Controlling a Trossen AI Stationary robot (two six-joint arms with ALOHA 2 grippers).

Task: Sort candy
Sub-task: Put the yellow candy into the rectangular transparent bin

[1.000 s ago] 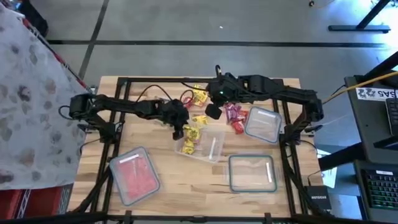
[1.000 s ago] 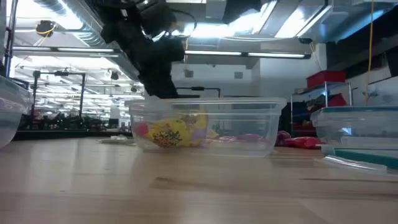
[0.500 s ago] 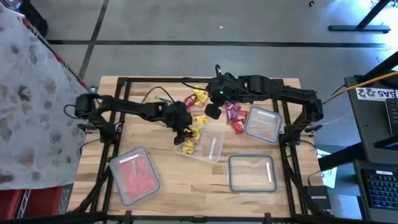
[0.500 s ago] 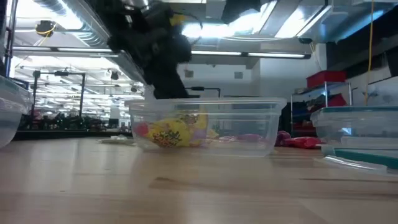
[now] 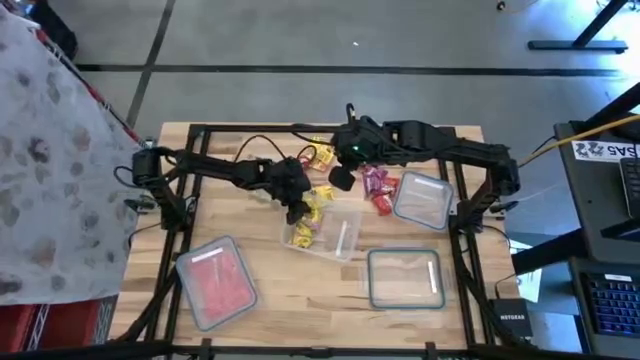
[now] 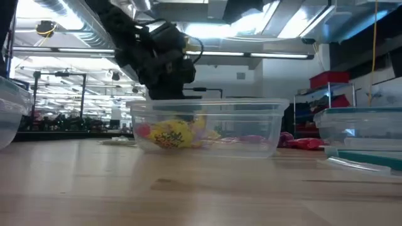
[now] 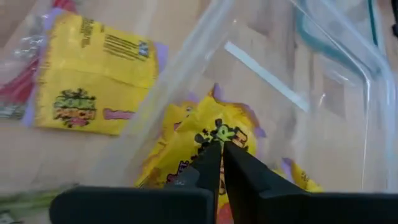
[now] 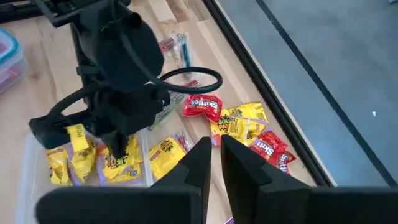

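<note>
With the left gripper [image 7: 219,149] fingers closed on a yellow candy [image 7: 208,140] over the container [image 7: 348,81], release is best made low; right gripper [image 8: 214,152] fingers nearly closed, empty.

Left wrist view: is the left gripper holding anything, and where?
The left gripper appears to pinch a yellow candy by its edge, inside the clear container.

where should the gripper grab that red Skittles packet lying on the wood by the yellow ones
The red Skittles packet lies flat and touches the yellow candy beside it. Probably best to come straight down from above and pinch across its short width at the middle, fingers straddling the long sides, since the flat wrapper has no raised edge.
</note>
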